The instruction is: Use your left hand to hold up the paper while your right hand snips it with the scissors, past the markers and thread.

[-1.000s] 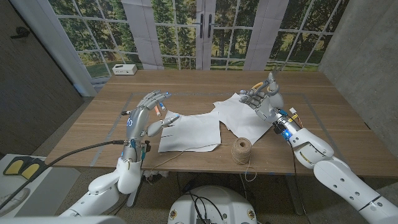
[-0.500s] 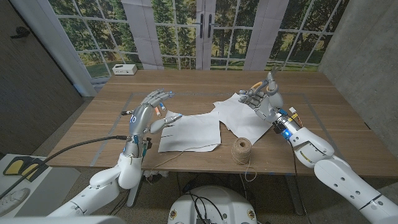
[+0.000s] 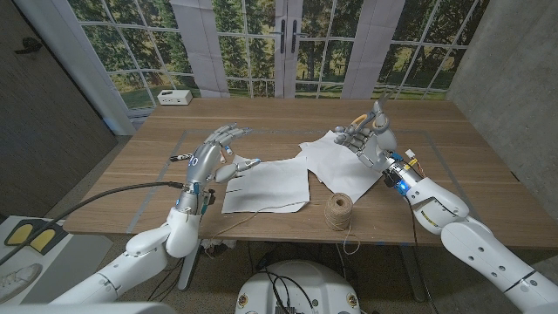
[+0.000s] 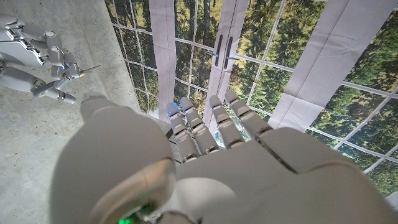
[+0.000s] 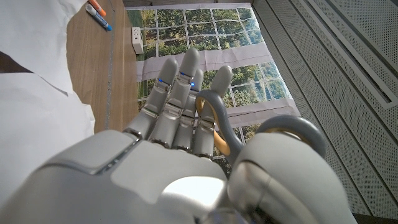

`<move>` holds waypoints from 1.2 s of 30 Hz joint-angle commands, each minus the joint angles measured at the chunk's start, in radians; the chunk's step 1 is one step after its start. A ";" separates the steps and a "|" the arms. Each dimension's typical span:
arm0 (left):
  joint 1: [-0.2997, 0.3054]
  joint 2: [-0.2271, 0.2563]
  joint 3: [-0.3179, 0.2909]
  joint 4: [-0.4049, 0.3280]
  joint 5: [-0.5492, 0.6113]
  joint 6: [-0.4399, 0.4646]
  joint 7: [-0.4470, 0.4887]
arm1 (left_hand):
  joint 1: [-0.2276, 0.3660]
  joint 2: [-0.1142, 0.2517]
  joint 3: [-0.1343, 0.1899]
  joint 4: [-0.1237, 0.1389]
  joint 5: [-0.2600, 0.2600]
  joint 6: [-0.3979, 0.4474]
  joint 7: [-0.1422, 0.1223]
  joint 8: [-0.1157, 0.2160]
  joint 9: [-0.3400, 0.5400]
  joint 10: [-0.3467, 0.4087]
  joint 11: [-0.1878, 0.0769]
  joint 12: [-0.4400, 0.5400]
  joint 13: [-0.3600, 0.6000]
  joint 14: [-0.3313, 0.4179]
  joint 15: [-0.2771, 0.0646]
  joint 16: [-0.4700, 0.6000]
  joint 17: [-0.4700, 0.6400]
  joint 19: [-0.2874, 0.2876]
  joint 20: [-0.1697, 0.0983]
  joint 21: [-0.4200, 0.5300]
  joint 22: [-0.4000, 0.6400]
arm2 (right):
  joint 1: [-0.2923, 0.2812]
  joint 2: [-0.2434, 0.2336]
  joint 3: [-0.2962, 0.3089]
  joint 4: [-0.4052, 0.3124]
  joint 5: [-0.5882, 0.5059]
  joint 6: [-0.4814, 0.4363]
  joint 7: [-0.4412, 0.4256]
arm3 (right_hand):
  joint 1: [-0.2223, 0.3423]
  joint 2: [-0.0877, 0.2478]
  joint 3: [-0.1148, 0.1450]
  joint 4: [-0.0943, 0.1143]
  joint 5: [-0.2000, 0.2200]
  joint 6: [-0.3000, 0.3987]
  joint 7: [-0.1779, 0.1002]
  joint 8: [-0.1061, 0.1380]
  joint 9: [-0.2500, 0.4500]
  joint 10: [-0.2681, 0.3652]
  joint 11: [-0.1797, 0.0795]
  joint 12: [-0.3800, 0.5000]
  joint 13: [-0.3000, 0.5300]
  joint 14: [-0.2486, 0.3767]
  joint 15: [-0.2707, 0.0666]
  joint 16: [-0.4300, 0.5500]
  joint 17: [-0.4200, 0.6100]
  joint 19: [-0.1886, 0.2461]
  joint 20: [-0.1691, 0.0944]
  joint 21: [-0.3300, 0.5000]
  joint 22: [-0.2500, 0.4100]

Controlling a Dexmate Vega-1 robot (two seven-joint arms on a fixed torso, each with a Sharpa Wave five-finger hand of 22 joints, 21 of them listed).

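**Step in hand: left hand reaching for the paper, scissors waiting**

The left hand (image 3: 212,158) is hovering over the left edge of the paper (image 3: 272,183), its fingers spread apart and gripping nothing. Just under its fingertips, the markers (image 3: 228,160) are lying at the paper's corner; in the head view it is hard to tell whether the hand is touching them. The paper is lying flat on the table (image 3: 261,122), with a second, overlapping sheet reaching toward the right hand (image 3: 366,137).

The right hand is holding the scissors (image 5: 214,124), with its fingers running through the grey handles, as the right wrist view is showing. It is waiting above the far right part of the paper. The ball of thread (image 3: 338,210) is standing near the table's front edge, just beside the paper's right corner.

By this judgement, the lifting step is not yet done. The next move is calling for the left hand to pinch the paper's edge without catching the markers, then raise it so the scissors can reach a free edge.

No brand, label or writing is readable on any item.
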 commanded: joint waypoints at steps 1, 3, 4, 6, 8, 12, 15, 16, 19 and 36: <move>-0.049 -0.012 0.039 0.035 0.073 0.003 0.088 | 0.038 0.009 0.019 -0.017 0.004 0.159 0.002 0.053 0.004 0.111 -0.001 0.031 0.004 0.043 -0.170 0.023 0.002 0.021 -0.041 0.011 0.002 | -0.002 -0.007 0.007 0.000 0.011 -0.007 0.013 | 0.004 0.010 -0.001 -0.007 0.008 -0.054 0.044 0.003 -0.001 0.091 -0.016 -0.002 0.006 -0.042 -0.096 -0.004 0.002 0.010 0.000 -0.003 0.003; -0.050 -0.004 0.043 0.024 0.083 0.022 0.081 | 0.039 0.009 0.019 -0.018 0.004 0.164 0.003 0.054 0.004 0.113 -0.001 0.030 0.004 0.045 -0.170 0.023 0.002 0.027 -0.045 0.013 0.002 | 0.000 -0.009 0.007 0.000 0.009 -0.008 0.015 | 0.005 0.011 -0.001 -0.008 0.008 -0.055 0.043 0.005 0.001 0.089 -0.016 -0.003 0.007 -0.044 -0.096 -0.005 0.002 0.010 0.000 -0.005 0.003; -0.050 0.004 0.044 0.012 0.082 0.036 0.061 | 0.042 0.004 0.016 -0.019 0.003 0.144 0.004 0.043 0.003 0.111 0.000 0.027 0.004 0.048 -0.169 0.021 0.002 0.025 -0.046 0.011 0.002 | 0.000 -0.011 0.006 0.000 0.004 -0.007 0.016 | 0.006 0.012 0.000 -0.009 0.009 -0.055 0.044 0.005 0.001 0.088 -0.015 -0.003 0.007 -0.043 -0.096 -0.004 0.002 0.011 0.000 -0.006 0.003; -0.062 0.008 0.052 0.016 0.088 0.039 0.057 | 0.043 -0.001 0.012 -0.019 0.003 0.109 0.002 0.023 0.001 0.089 0.001 0.015 0.003 0.041 -0.170 0.013 0.001 0.022 -0.042 0.009 0.003 | 0.002 -0.014 0.007 -0.003 0.006 -0.012 0.017 | 0.007 0.013 0.000 -0.010 0.009 -0.055 0.043 0.006 0.000 0.091 -0.015 -0.003 0.008 -0.043 -0.098 -0.004 0.002 0.011 0.001 -0.008 0.003; -0.073 0.014 0.060 0.018 0.085 0.036 0.049 | 0.042 -0.002 0.012 -0.019 0.003 0.107 0.002 0.022 0.001 0.088 0.001 0.014 0.003 0.040 -0.170 0.013 0.001 0.022 -0.042 0.009 0.003 | 0.002 -0.018 0.008 -0.006 0.000 -0.012 0.015 | 0.008 0.014 0.000 -0.012 0.009 -0.057 0.042 0.006 0.000 0.089 -0.019 -0.004 0.008 -0.042 -0.098 -0.004 0.002 0.012 0.001 -0.010 0.003; -0.072 0.041 0.057 -0.025 0.077 0.082 -0.025 | 0.036 -0.014 0.007 -0.016 0.002 0.006 0.001 -0.008 0.002 0.046 0.000 0.000 0.003 0.005 -0.168 0.004 0.001 0.007 -0.032 0.004 0.003 | -0.001 -0.023 0.011 -0.017 0.000 -0.016 0.010 | 0.009 0.015 0.001 -0.014 0.009 -0.059 0.043 0.008 0.000 0.089 -0.014 -0.005 0.009 -0.043 -0.097 -0.005 0.001 0.014 0.000 -0.013 0.003; -0.068 0.060 0.055 -0.061 0.073 0.125 -0.090 | 0.016 -0.017 0.007 -0.007 -0.003 -0.086 -0.001 -0.008 0.004 -0.011 0.000 -0.001 0.004 -0.038 -0.168 0.007 0.002 -0.014 -0.026 0.004 0.003 | -0.003 -0.028 0.013 -0.021 -0.001 -0.018 0.011 | 0.009 0.016 0.001 -0.015 0.009 -0.060 0.044 0.008 -0.002 0.090 -0.014 -0.005 0.009 -0.044 -0.097 -0.005 0.001 0.014 0.001 -0.016 0.003; -0.070 0.064 0.056 -0.067 0.075 0.133 -0.103 | 0.014 -0.017 0.007 -0.006 -0.004 -0.096 0.000 -0.006 0.004 -0.014 0.000 0.001 0.004 -0.044 -0.167 0.008 0.002 -0.018 -0.023 0.003 0.003 | -0.002 -0.030 0.013 -0.021 -0.004 -0.018 0.014 | 0.009 0.017 0.001 -0.016 0.009 -0.060 0.046 0.007 -0.002 0.090 -0.014 -0.005 0.010 -0.043 -0.096 -0.005 0.001 0.014 0.002 -0.016 0.003; -0.076 0.082 0.061 -0.097 0.072 0.169 -0.180 | 0.011 -0.019 0.007 -0.006 -0.005 -0.117 0.005 -0.010 0.004 -0.022 0.000 0.001 0.004 -0.047 -0.166 0.008 0.002 -0.021 -0.022 0.003 0.002 | -0.001 -0.035 0.013 -0.020 -0.006 -0.020 0.019 | 0.009 0.018 0.001 -0.016 0.009 -0.063 0.046 0.008 -0.001 0.086 -0.009 -0.009 0.008 -0.043 -0.095 -0.005 0.000 0.014 0.002 -0.019 0.004; -0.134 0.091 0.105 -0.107 0.096 0.202 -0.273 | -0.021 -0.027 0.010 -0.006 -0.011 -0.250 0.028 0.032 0.006 -0.062 0.001 0.010 0.004 -0.076 -0.166 0.009 0.000 -0.041 -0.014 0.005 0.001 | 0.000 -0.051 0.020 -0.021 -0.006 -0.029 0.033 | 0.004 0.021 0.000 -0.021 0.007 -0.071 0.044 0.007 -0.010 0.079 -0.011 -0.021 0.004 -0.052 -0.090 -0.010 -0.002 0.017 0.006 -0.034 0.004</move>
